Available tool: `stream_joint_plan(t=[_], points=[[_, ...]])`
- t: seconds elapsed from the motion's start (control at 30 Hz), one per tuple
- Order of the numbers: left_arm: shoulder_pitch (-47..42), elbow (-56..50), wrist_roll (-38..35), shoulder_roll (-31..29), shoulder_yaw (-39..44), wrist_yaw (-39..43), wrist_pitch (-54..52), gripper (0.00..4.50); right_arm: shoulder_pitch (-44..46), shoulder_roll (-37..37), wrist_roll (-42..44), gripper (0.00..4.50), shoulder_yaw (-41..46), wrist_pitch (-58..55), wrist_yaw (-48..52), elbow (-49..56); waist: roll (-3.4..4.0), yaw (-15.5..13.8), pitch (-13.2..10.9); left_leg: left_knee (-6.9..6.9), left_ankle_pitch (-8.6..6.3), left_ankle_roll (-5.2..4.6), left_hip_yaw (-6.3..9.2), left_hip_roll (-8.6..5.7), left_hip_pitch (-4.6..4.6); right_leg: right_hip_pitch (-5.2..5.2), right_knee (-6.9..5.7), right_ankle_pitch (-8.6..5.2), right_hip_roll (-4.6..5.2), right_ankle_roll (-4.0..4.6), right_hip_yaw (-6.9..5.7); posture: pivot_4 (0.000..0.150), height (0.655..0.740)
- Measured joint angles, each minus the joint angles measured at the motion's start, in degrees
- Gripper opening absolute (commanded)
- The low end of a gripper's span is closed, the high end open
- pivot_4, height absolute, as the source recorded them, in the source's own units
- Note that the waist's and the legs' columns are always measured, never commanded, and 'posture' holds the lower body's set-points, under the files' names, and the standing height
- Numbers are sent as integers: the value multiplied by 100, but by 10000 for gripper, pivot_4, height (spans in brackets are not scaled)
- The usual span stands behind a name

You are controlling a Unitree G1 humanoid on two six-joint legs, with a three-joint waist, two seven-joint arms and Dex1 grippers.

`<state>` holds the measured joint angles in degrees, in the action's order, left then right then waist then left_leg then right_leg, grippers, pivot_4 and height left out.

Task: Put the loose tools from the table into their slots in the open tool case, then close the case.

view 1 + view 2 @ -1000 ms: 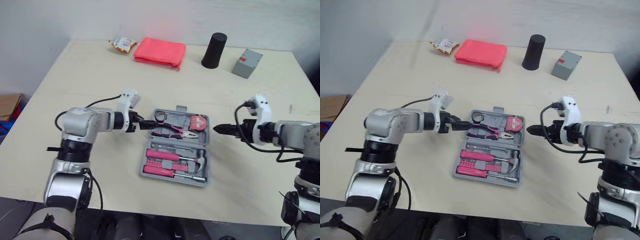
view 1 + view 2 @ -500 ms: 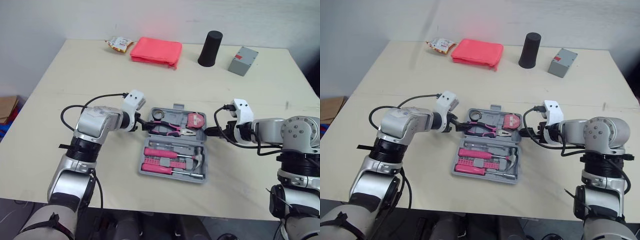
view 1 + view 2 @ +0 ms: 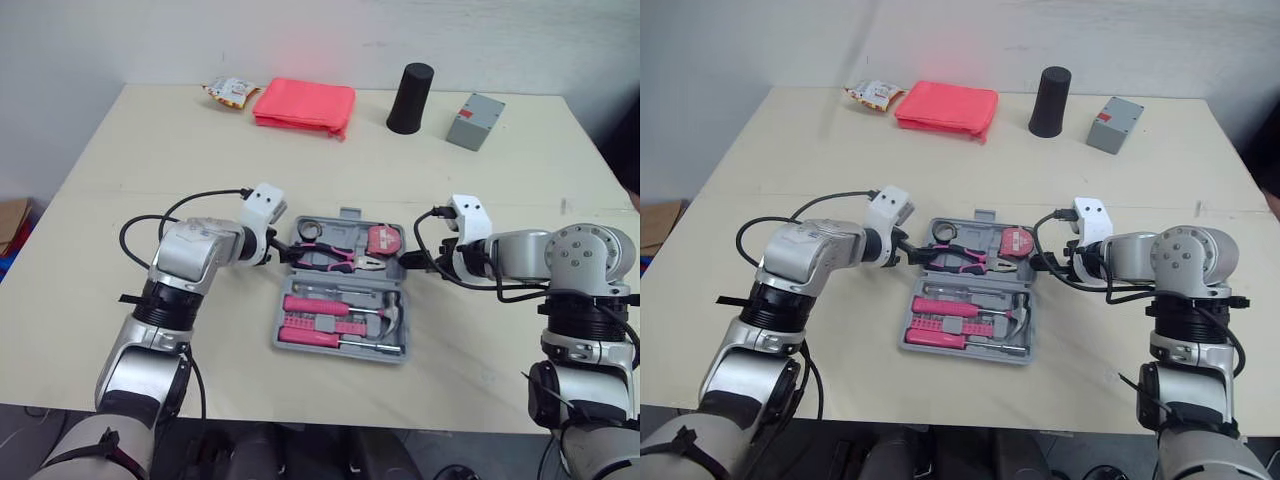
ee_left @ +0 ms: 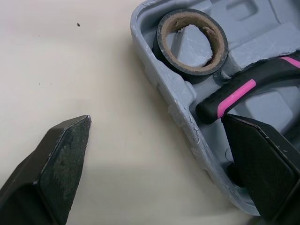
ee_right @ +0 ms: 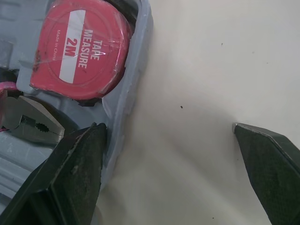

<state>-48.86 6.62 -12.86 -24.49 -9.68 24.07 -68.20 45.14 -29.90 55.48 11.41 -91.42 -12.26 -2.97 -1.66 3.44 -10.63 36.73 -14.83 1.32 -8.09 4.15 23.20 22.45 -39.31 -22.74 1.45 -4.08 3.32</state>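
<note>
All the tools look like they're sitting in their slots, so the packing half of the job seems done. What's left is shutting the case [image 4: 157, 86], which lies open and flat near the front middle of the desk [image 3: 150, 140].

Going from the left: the left tool [image 3: 285, 255] is spread wide over the case's far-left corner, with one finger above bare desk and the other over the inside, next to a pliers handle. It isn't pinching anything. Inside the far half are a black tape roll [image 4: 190, 74], pink-handled pliers [image 3: 335, 260] and a red tape measure [image 5: 79, 51]. The near half has pink screwdrivers [image 3: 320, 305] and a hammer [image 3: 385, 315]. The right tool [image 3: 408, 262] is spread too and empty, one finger right at the case's right rim by the tape measure and the other out over the desk. With both tools at the far half's ends, it looks like the robot is lining up to fold that half over.

The desk is pale and beige. Along its back edge, well away from the case, sit a snack packet [image 3: 226, 92], a folded pink cloth [image 3: 303, 103], a black cup [image 3: 409, 85] and a small grey box [image 3: 474, 106]. Behind that is a plain whitish wall.
</note>
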Motion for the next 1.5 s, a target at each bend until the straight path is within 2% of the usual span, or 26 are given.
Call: stream_joint_plan(t=[0.3, 0.4, 0.43, 0.53, 0.63, 0.67, 0.73, 0.8, 0.93, 1.03, 1.13, 1.27, 1.4, 1.5], points=[[216, -227, 5, 136, 93, -146, -5, 45000, 84, 187, 177, 44591, -59, 0, -623, -103, -24, -2, 15, 4, 0, 0, -4, 0, -5, -3, -5, 0, 1, 0, 4, 1500, 7400], [254, -287, 5, 160, 93, -172, -4, 45000, 104, 214, 222, 36257, -88, 11, -715, -195, -42, -2, 26, 4, 0, 0, -4, 1, -6, -3, -5, 0, 1, 0, 4, 1500, 7400], [265, -311, 5, 170, 92, -175, -4, 45000, 105, 254, 236, 31713, -89, 13, -729, -206, -45, -2, 28, 4, 0, 0, -4, 1, -7, -3, -5, 0, 0, 0, 4, 1500, 7400], [310, -376, -7, 194, 74, -163, 5, 36440, 116, 415, 362, 16548, -78, 18, -808, -264, -48, 0, 30, 3, 0, 0, -4, 2, -8, -3, -6, 0, 0, 0, 4, 1500, 7400], [372, -490, -41, 230, 25, -94, 5, 22535, 104, 589, 479, 1501, -38, 22, -884, -258, -47, 4, 30, 3, 0, 1, -4, 2, -8, -3, -7, 0, 0, 0, 5, 1500, 7400], [428, -580, -48, 231, 11, -69, 8, 17566, 76, 617, 514, 0, 60, 44, -907, -258, -48, 7, 33, 3, 0, 1, -6, 2, -10, -4, -6, 0, 0, 0, 6, 1500, 7400], [489, -642, -59, 264, 23, -73, 1, 8429, -39, 728, 515, 0, 222, 57, -967, -124, -46, 10, 36, 1, 0, 1, -9, 3, -12, -3, -8, 0, 0, 0, 8, 1500, 7400], [548, -665, -58, 389, 133, -133, -4, 3912, -217, 856, 428, 0, 362, 47, -998, 175, -40, 7, 45, -1, 0, 2, -8, 3, -15, -4, -9, 0, -1, 0, 9, 1500, 7400], [720, -646, -42, 632, 355, -266, 350, 2878, -719, 984, 35, 0, 354, 407, -807, 1006, -33, -10, 51, 0, 2, 1, -8, 0, -18, -8, -10, 2, 0, -3, 10, 1500, 7400], [957, -554, -33, 787, 521, -281, 1096, 2593, -1304, 800, -462, 0, -49, 1294, -260, 1684, -33, -28, 51, 0, 4, -2, -8, -6, -11, -5, -4, 7, 1, -12, 11, 1500, 7400], [1214, -296, 13, 847, 574, -165, 2364, 2301, -1925, 418, -1275, 0, -677, 2761, 593, 2085, -33, -37, 49, -2, 4, -5, -9, -11, -2, -3, 12, 12, 1, -22, 11, 1500, 7400], [1462, 342, 278, 925, 583, 45, 4740, 2301, -2561, 62, -2523, 0, -1306, 5046, 1566, 2022, -34, -49, 47, -24, 7, -16, -20, -10, 6, -3, 61, 37, 1, -35, 12, 1500, 7400], [1611, 886, 732, 826, 438, 128, 6722, 2301, -3008, -256, -3754, 0, -1752, 7262, 2194, 1439, -34, -33, 46, -45, 5, -27, -36, -10, 7, -3, 102, 52, 1, -45, 22, 1500, 7400], [1827, 1275, 1383, 427, 224, 101, 8596, 2301, -3376, -654, -5016, 0, -2106, 9382, 2291, 744, -34, -22, 46, -58, 3, -31, -42, -8, 5, -5, 126, 55, 1, -46, 25, 1500, 7400]])
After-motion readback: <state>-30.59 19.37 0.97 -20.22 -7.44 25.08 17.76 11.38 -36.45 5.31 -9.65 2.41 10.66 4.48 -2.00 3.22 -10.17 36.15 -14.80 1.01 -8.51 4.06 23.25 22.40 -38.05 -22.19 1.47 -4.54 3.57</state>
